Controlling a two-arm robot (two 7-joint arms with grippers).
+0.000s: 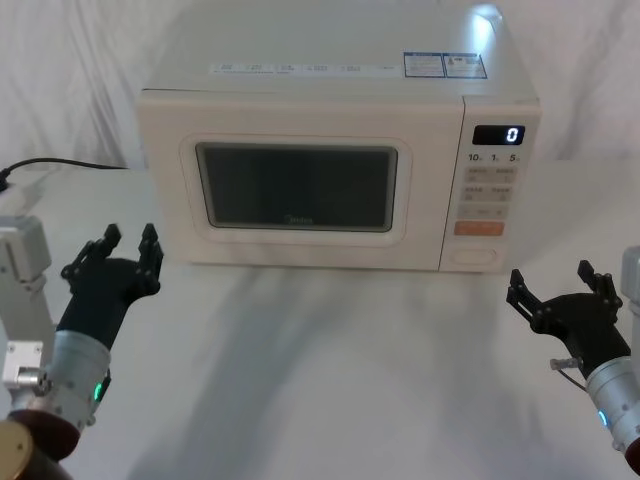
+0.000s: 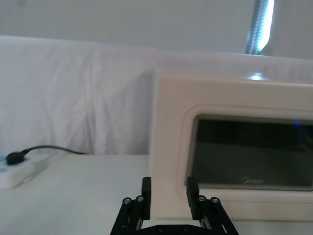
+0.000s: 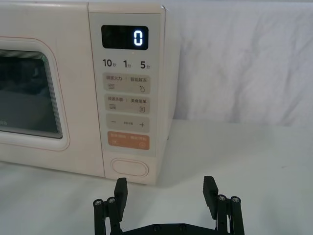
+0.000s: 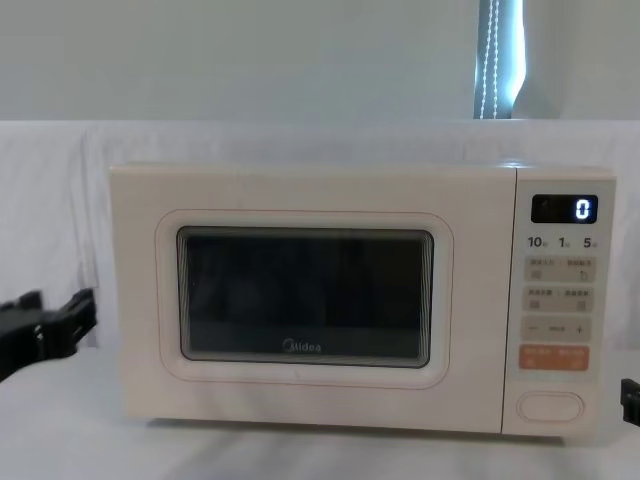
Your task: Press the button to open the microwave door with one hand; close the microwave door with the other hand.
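Cream microwave door (image 1: 300, 185) with its dark rounded window sat shut at the frame's centre, the large cream oblong button (image 1: 474, 256) at the panel's bottom right. Left black-fingered gripper (image 1: 127, 245), lower left, and right gripper (image 1: 556, 285), lower right, hovered spread.

Microwave door (image 4: 300, 300) shut, flush w/ control panel (image 4: 558, 300); display (image 4: 564, 209) reads 0. Button (image 4: 550, 406) at panel's bottom, under orange keys (image 4: 553, 358). Left gripper (image 4: 45, 320) at left edge beside the door, fingers (image 4: 80, 310) apart. Right gripper (image 4: 631, 400) barely in at right edge.
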